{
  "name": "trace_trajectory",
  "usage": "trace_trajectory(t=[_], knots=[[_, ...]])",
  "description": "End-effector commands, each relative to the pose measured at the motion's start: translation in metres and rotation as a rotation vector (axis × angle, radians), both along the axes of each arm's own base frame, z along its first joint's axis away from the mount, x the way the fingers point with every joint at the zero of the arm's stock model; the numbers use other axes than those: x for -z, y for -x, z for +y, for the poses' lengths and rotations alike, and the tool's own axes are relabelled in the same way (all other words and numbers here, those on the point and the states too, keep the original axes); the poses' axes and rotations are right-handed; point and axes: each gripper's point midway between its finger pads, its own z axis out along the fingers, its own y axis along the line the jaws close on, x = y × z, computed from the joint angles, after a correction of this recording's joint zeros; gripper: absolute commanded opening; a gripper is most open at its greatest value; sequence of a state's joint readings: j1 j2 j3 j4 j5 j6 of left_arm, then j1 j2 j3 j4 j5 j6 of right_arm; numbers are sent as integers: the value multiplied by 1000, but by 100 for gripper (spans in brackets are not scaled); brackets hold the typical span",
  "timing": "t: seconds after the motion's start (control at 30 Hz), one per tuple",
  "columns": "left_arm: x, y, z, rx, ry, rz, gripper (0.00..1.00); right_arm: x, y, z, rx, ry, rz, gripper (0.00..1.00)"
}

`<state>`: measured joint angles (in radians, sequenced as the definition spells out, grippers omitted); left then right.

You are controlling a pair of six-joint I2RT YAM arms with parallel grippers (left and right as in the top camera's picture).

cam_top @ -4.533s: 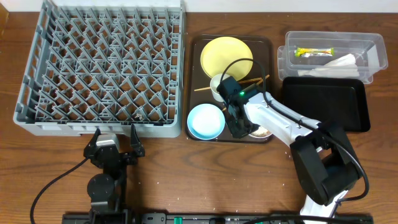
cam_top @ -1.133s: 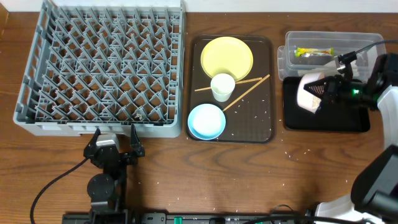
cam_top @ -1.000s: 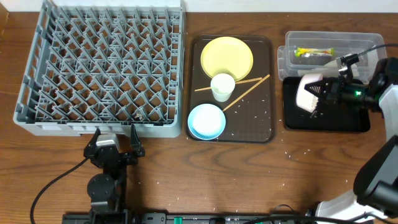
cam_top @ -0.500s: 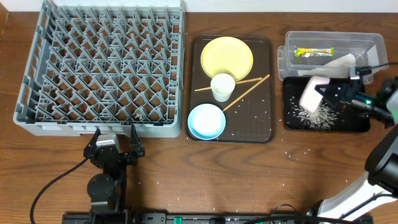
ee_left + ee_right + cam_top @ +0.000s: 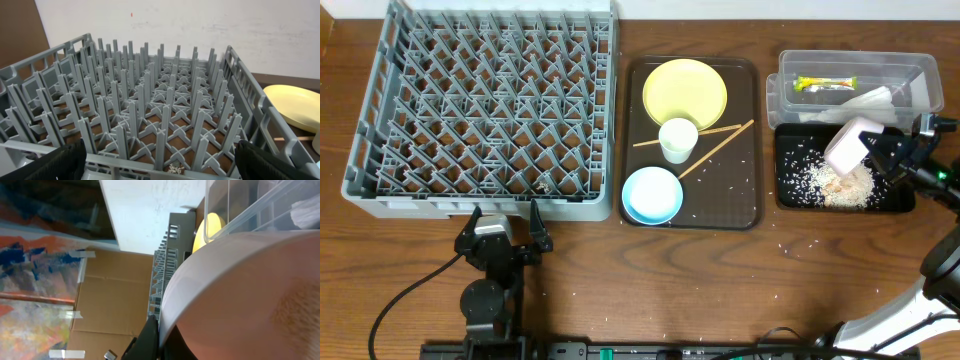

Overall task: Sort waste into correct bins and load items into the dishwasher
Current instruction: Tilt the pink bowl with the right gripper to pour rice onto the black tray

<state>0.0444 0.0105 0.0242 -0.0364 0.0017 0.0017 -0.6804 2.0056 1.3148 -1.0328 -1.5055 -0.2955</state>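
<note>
On the wooden table (image 5: 720, 290), scattered rice scraps (image 5: 782, 243); white wall (image 5: 200, 25) behind

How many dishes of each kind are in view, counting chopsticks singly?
Plates: 1, the round yellow plate
Bowls: 2, the light blue bowl and the tilted white bowl
Cups: 1, the small white cup
Chopsticks: 2, the thin wooden chopsticks
Total: 6
</note>
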Motion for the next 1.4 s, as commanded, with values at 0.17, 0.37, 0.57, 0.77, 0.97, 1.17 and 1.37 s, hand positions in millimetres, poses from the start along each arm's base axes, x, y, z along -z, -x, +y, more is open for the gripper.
trace_trajectory(t=[0.17, 0.37, 0.57, 0.77, 0.97, 1.17, 1.37], knots=[[17, 1, 1, -7, -12, 52, 96, -7, -5, 12, -28, -41, -29, 1], [17, 1, 1, -7, -12, 52, 96, -3, -6, 23, -58, -25, -12, 1], [17, 1, 1, -7, -12, 51, 96, -4, -7, 29, -75, -17, -33, 1], [17, 1, 1, -7, -12, 52, 96, -4, -7, 29, -74, -17, -30, 1], [17, 1, 1, -7, -12, 52, 96, 2, -1, 22, -59, 11, -2, 1], [17, 1, 1, -7, -12, 52, 96, -8, 5, 21, -38, -18, -42, 1], [17, 1, 1, -7, -12, 52, 96, -14, 12, 25, -30, -57, -16, 1]])
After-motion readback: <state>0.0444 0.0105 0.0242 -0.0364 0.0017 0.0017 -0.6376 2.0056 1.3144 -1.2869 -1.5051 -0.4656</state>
